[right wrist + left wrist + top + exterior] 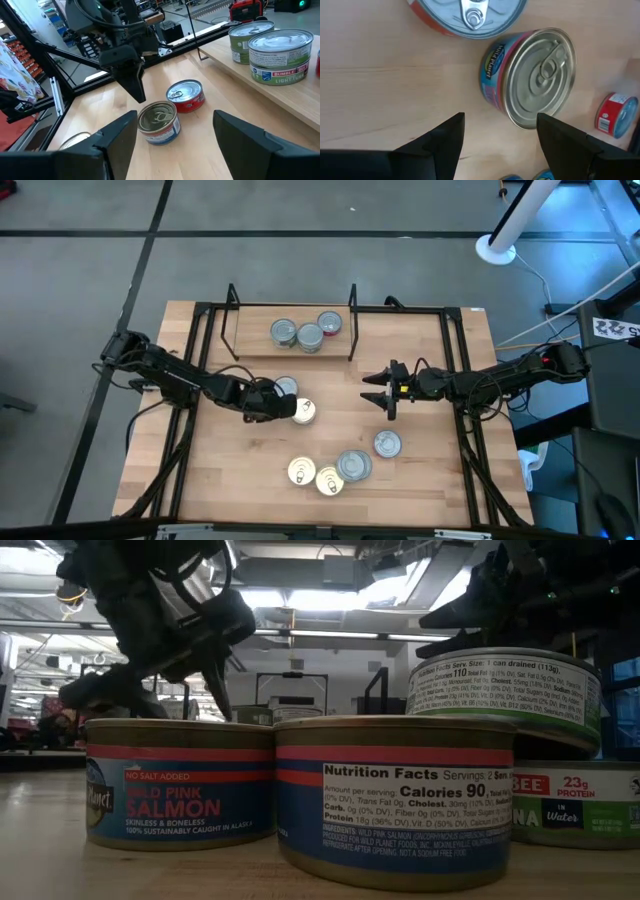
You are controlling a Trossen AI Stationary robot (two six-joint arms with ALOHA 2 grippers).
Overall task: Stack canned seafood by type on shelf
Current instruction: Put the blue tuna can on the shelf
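Canned seafood is sitting in three groups: several tins (308, 333) are standing on the shelf (255, 346) near the far edge of the table (230, 480), two are lying at the table's middle, and five more are clustering toward the near edge (340, 466). The left gripper (283, 408) is hovering at the table's middle with its fingers standing well apart and gripping nothing; a blue-and-red salmon can (530, 75) is lying just ahead of the open fingertips, and a silver-lidded red can (470, 15) is sitting just beside it. The right gripper (385, 392) is hanging right of the table's centre, its fingers likewise spread wide and touching nothing. Its wrist view is looking across at the same pair, the salmon can (159, 122) and the red can (186, 96), with the left arm's fingers pointing down just behind them, and it is showing the green-labelled tins (277, 55) on the shelf's board (280, 102). Only the low view is giving the labels of the near group: two pink salmon tins (180, 780) in front, and a green-banded tuna tin (505, 690) resting on top of another.
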